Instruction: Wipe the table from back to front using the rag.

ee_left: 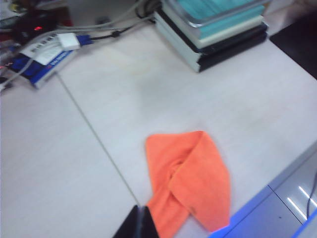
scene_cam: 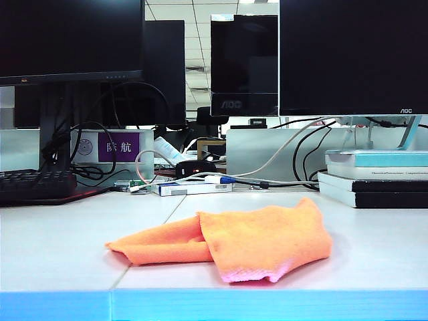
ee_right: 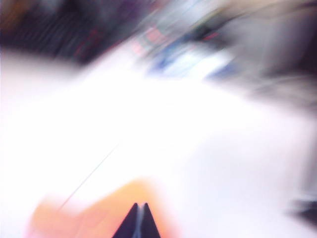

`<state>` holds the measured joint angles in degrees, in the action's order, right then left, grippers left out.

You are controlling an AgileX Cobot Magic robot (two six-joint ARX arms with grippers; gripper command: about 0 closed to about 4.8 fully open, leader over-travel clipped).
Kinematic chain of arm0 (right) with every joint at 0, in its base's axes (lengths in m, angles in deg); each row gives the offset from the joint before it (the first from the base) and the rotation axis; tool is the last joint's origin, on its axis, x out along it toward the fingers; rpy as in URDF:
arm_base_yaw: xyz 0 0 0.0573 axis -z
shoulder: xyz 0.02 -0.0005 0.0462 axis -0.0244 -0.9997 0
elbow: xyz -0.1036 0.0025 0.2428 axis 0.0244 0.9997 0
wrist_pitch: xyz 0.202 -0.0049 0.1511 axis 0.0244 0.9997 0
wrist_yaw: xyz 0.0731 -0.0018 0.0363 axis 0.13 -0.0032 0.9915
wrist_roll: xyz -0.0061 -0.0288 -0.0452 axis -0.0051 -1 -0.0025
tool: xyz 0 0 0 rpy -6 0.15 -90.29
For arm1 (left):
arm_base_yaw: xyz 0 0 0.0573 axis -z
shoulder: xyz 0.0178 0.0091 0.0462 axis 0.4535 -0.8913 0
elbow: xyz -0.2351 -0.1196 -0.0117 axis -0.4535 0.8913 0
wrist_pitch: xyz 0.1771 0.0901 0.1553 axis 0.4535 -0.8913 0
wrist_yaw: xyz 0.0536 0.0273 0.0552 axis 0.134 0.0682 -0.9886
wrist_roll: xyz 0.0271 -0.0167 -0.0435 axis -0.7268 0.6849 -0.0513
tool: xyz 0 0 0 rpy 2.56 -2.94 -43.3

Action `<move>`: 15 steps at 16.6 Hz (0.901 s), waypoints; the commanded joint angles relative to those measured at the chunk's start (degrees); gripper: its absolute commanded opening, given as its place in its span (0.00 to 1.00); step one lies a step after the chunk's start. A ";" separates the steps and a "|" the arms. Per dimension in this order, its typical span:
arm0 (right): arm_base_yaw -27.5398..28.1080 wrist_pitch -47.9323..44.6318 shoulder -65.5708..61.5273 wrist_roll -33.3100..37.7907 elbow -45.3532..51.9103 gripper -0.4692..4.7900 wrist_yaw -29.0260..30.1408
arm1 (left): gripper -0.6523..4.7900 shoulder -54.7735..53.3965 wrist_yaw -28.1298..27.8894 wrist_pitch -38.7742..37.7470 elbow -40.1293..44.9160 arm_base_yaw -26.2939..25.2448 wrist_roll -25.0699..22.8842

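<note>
Both grippers hung above the desk, neither showing in the exterior view. Left gripper (ee_left: 140, 223) appeared in its wrist view as two dark fingertips pressed together, clenched on nothing, over the rag's near end. Right gripper (ee_right: 139, 221) looked the same in its badly blurred wrist view, tips meeting and clenched empty above an orange smear. One rag (scene_cam: 231, 244), bright orange with a pinkish fringe, lay loosely folded on the white desk (scene_cam: 60, 247) close to the light blue front edge, mostly right of the thin seam line (scene_cam: 144, 251). Four dark monitors could be counted along the back in the exterior view; the rear middle monitor (scene_cam: 244, 63) and the right monitor (scene_cam: 354, 57) each carried the letters AOC. One purple sign (scene_cam: 119, 146) bore two white Chinese characters. One black keyboard (scene_cam: 37, 185) sat at the far left. One stack of four books (scene_cam: 374, 177), teal on top, stood at the right; its spine lettering was too small to read. One white and blue box (scene_cam: 190, 188) lay among the cables behind the rag.
</note>
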<state>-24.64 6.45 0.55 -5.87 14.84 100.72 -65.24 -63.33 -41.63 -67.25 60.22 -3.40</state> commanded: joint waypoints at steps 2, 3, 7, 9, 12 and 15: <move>-11.19 14.38 -21.35 -4.90 -0.92 0.38 7.10 | 0.11 0.22 -0.02 2.58 -2.47 0.00 -0.24; -11.26 14.38 -23.96 -5.29 -0.92 0.50 7.10 | 0.11 0.22 -0.02 2.73 -2.47 0.00 -0.24; -11.23 9.40 -35.01 -6.16 -0.87 0.57 -0.35 | 0.11 0.22 -0.02 2.71 -2.45 0.00 -0.24; -11.23 7.17 -37.40 -6.16 -0.87 0.48 -0.59 | 0.11 0.22 -0.02 2.67 -2.45 0.00 -0.24; -11.23 6.93 -42.12 -6.16 -0.87 0.30 -2.67 | 0.11 0.22 -0.07 2.73 -2.45 0.00 -0.26; -11.26 8.41 -43.50 -6.16 -0.76 0.09 -3.39 | 0.11 0.20 -0.07 2.78 -2.45 -0.02 -0.28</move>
<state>-35.72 13.21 -42.11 -12.04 13.57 98.01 -65.13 -63.44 -39.53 -69.56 60.18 -3.40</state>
